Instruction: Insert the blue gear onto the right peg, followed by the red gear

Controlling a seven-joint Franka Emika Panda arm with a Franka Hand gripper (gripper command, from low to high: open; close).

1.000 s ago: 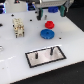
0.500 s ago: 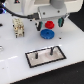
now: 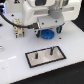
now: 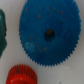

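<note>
White tabletop (image 3: 12,65) fills the exterior view, where the arm hangs low over the blue gear (image 3: 46,34), its pale body hiding the top edge of that disc and all of the red gear, while the grey plate (image 3: 47,55) lies nearer the camera with the right peg (image 3: 52,50) upright, bare and well apart from the gears. The wrist view, looking straight down, shows the blue gear (image 4: 49,34) nearly whole and flat with the red gear (image 4: 21,75) just beside it and a dark green finger pad at the frame's edge. The exterior view shows the fingers of the gripper (image 3: 46,26), and they are apart.
</note>
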